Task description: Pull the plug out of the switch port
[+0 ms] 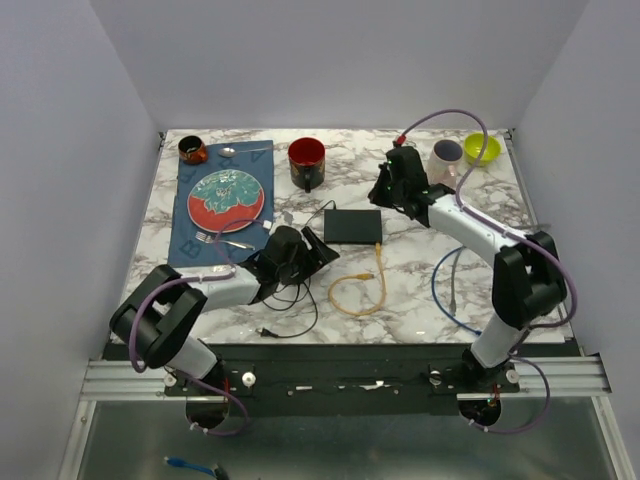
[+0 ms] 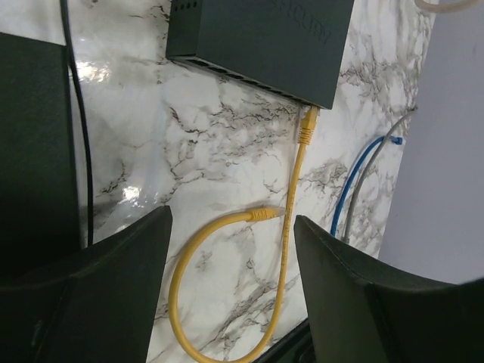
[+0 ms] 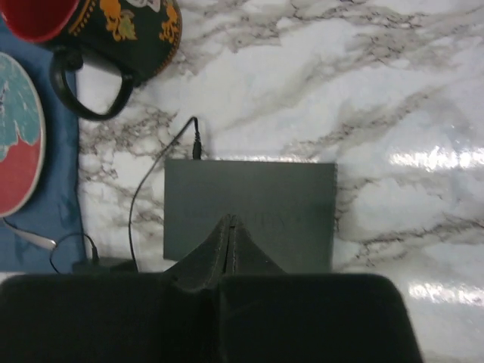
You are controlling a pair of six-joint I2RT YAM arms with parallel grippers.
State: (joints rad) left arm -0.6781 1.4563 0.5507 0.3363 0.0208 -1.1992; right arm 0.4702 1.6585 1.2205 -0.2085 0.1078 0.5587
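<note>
- Pointing toward the switch [image 2: 257, 38], the left gripper [image 2: 233, 227] holds its jaws wide and grips nothing
- The plug [image 2: 306, 130] sits in a port at the switch's near corner, ahead of that gripper and apart from it
- The yellow cable [image 2: 283, 249] loops on the marble table [image 1: 420, 280] between them
- The right gripper [image 3: 229, 225], fingers pressed together and empty, hangs above the switch
- Around: black power lead [image 3: 140, 197], blue cable [image 2: 355, 181], red mug [image 1: 306, 160], plate [image 1: 226, 197]

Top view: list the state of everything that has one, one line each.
Switch: flat on the table.
Plug: seated in the switch port.
Yellow cable: looped, other end free.
Black cord: plugged into the switch.
Blue cable: loose, unplugged.
Mug: upright.
Left gripper: open, empty.
Right gripper: shut, empty.
</note>
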